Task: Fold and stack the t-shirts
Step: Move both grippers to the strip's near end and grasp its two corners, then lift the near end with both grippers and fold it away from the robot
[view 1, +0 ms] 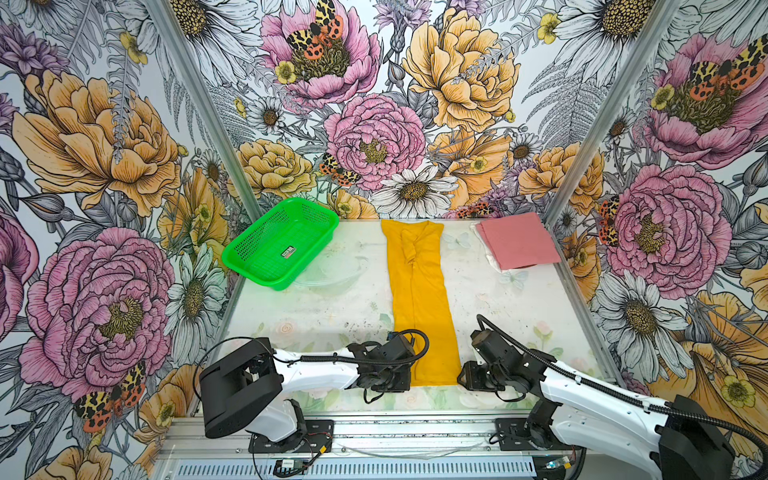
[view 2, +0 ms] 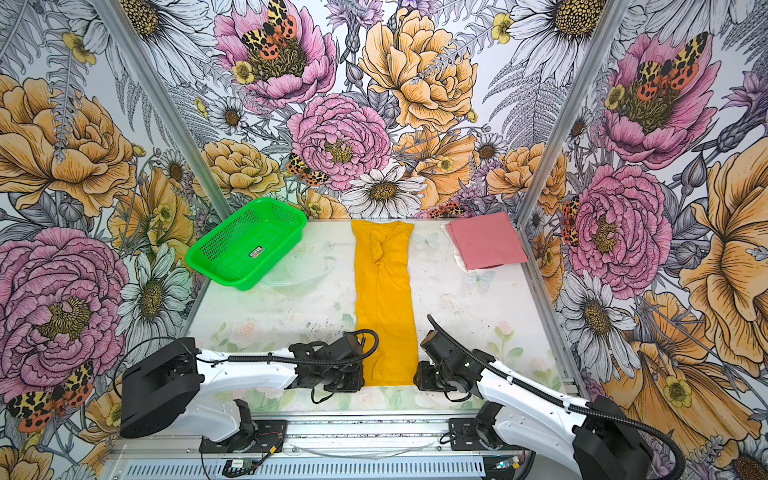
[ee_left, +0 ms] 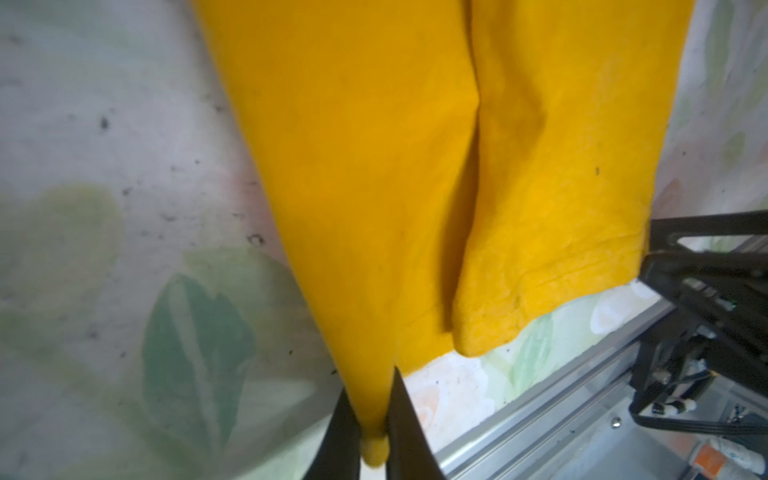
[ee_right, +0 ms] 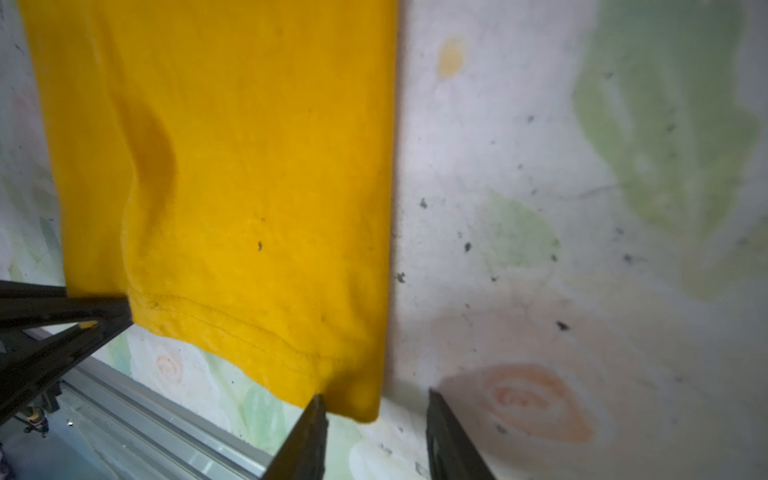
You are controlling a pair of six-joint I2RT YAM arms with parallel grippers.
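1. A bright mustard-yellow cloth t-shirt (view 1: 419, 299) (view 2: 384, 299) lies flat on the white, faintly flower-printed table top (view 1: 332, 316), in the centre of both top views. It is folded lengthwise into a narrow strip.
2. The strip's long axis runs from the bottom of the frame to the top. The collar end points up the frame, towards the flowered back wall (view 1: 374, 124). The hem end points down the frame, towards the arms.
3. In the left wrist view the cloth (ee_left: 374, 166) shows two folded flaps meeting along a crease that runs down the strip.
4. The left gripper (ee_left: 372, 399) is pinched together on the hem corner at the lower left of the strip. A small nub of yellow cloth sticks out between its black fingers.
5. The right gripper (ee_right: 374, 397) sits at the hem corner at the lower right of the strip. Its fingers stand apart, one at the cloth's edge and the other clear of it on the bare table.
6. The left arm (view 1: 316, 368) reaches from the lower left of the frame. Its white forearm lies low and nearly level, and its wrist is at the hem.
7. The right arm (view 1: 582, 386) slopes in from the lower right corner, with its wrist bent down to the table.
8. A dusty pink t-shirt (view 1: 517, 241) (view 2: 486, 239) lies folded into a square at the upper right of the table, well apart from the yellow strip. A white layer (view 1: 490, 257) shows under its left edge.
9. A bright green plastic mesh basket (view 1: 266, 232) (view 2: 232, 237) sits tilted at the upper left of the table.
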